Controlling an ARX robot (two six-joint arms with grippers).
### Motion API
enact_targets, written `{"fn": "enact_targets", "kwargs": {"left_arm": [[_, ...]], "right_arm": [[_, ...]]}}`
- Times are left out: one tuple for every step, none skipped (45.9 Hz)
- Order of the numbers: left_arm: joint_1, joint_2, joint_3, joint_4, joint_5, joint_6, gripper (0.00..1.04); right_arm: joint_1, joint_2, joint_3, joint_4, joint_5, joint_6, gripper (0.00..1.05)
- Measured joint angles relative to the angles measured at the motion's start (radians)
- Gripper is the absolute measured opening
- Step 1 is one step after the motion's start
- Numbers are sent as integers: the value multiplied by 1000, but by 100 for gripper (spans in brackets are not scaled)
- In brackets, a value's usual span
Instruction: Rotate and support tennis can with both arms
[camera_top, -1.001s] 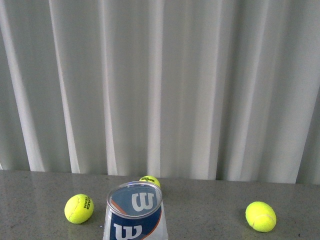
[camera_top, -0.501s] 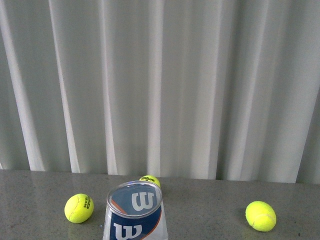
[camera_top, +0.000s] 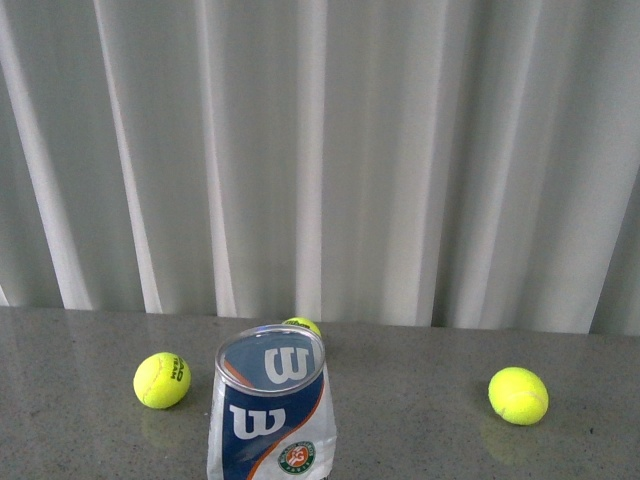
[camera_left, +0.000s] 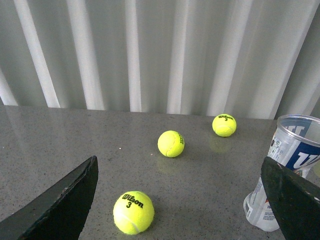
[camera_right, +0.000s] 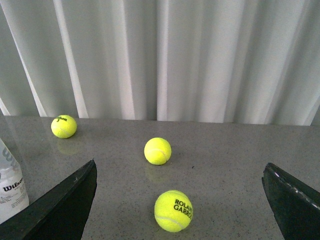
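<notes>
Tennis can upright on table, long axis vertical, open mouth tilted toward camera. Front view: three balls. Left fingers and right fingers spread, empty.

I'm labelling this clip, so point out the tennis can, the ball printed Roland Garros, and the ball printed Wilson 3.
tennis can (camera_top: 268, 420): front view, on the blue label.
Roland Garros ball (camera_right: 173, 210): right wrist view, middle of the felt.
Wilson 3 ball (camera_left: 133, 212): left wrist view, middle of the felt.
</notes>
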Motion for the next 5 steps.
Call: {"fn": "enact_targets", "kwargs": {"left_arm": [[0, 0, 0, 0, 0, 0, 98], [0, 0, 0, 0, 0, 0, 98], [0, 0, 0, 0, 0, 0, 98], [0, 0, 0, 0, 0, 0, 98], [0, 0, 0, 0, 0, 0, 98]], "right_arm": [[0, 0, 0, 0, 0, 0, 98], [0, 0, 0, 0, 0, 0, 98], [0, 0, 0, 0, 0, 0, 98], [0, 0, 0, 0, 0, 0, 98], [0, 0, 0, 0, 0, 0, 98]]}}
